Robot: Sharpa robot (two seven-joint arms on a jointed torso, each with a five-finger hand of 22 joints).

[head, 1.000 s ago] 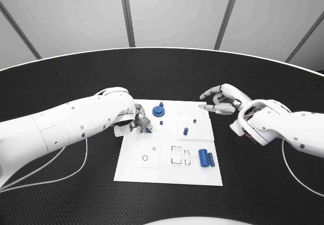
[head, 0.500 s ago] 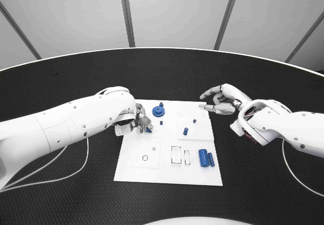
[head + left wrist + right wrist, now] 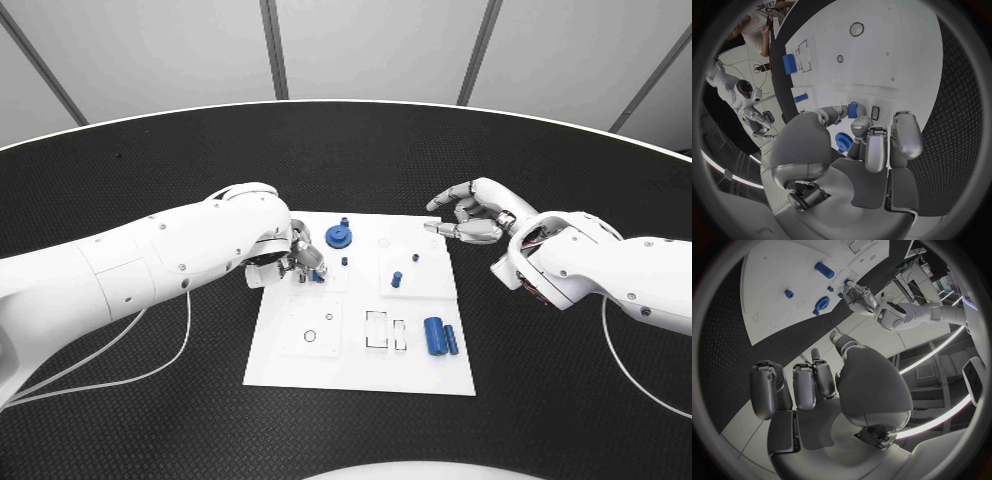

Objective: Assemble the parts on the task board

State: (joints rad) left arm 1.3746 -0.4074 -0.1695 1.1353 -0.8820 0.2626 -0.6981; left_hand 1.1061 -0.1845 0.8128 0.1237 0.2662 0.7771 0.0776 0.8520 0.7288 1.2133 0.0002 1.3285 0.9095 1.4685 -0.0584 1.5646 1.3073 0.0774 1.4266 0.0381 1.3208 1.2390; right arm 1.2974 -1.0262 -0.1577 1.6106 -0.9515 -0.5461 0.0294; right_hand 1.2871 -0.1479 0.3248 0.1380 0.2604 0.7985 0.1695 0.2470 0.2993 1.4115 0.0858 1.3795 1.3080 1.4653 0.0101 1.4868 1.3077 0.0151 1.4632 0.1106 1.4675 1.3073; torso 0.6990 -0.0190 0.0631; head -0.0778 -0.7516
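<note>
Left hand [image 3: 296, 258] pinches small blue part [image 3: 852, 110] over task board [image 3: 361, 370].

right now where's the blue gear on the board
In the head view the blue gear sits near the far edge of the task board, on its left half, just beyond the left hand and beside a small upright blue peg.

- The table [image 3: 346, 150] is round and black, its top covered in a fine woven, dimpled texture.
- A thin pale rim [image 3: 144, 120] runs along the table's far edge, curving from side to side.
- Beyond the table stands a wall of pale grey panels [image 3: 375, 50].
- Dark narrow strips [image 3: 271, 45] divide those panels, leaning outward from the table's middle.
- Soft, even light falls over the table, with no hard shadows on it.
</note>
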